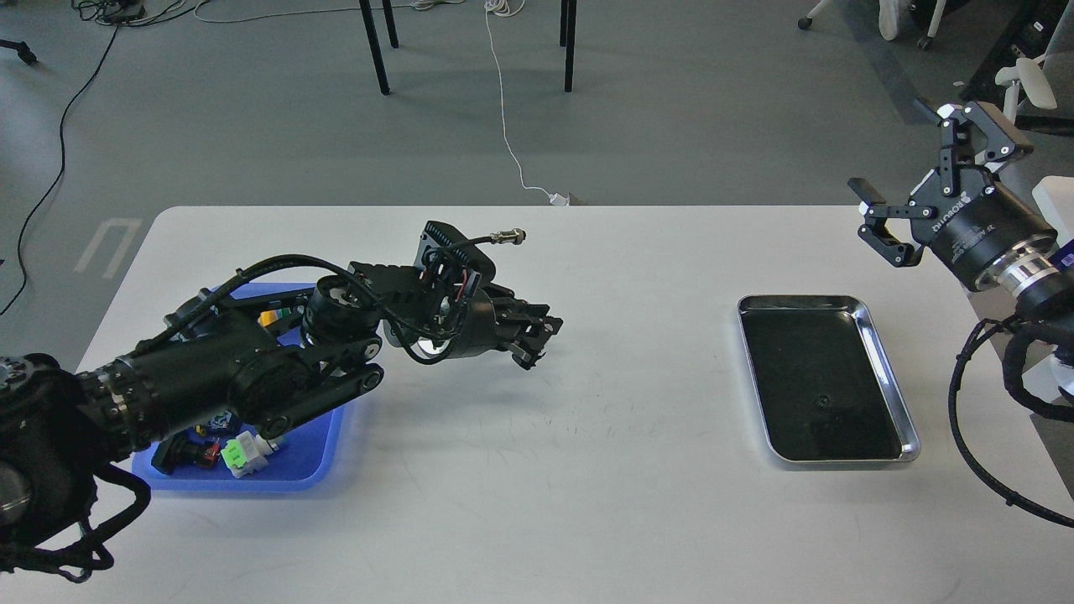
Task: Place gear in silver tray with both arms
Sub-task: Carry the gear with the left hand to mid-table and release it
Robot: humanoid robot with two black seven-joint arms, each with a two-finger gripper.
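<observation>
The silver tray (885, 369) lay flat on the table's right side, rim raised, dark mirror-like bottom bare.

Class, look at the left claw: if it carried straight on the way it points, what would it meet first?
The left claw points right and slightly down, so probably bare white table, well short of the silver tray; depth is uncertain.

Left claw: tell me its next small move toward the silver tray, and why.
Probably carry the left claw rightward over the white table toward the silver tray. It sits right of the blue tray, fingers drawn together, though whether a gear is pinched cannot be told. The silver tray looks empty, and the right claw waits open beyond it.
</observation>
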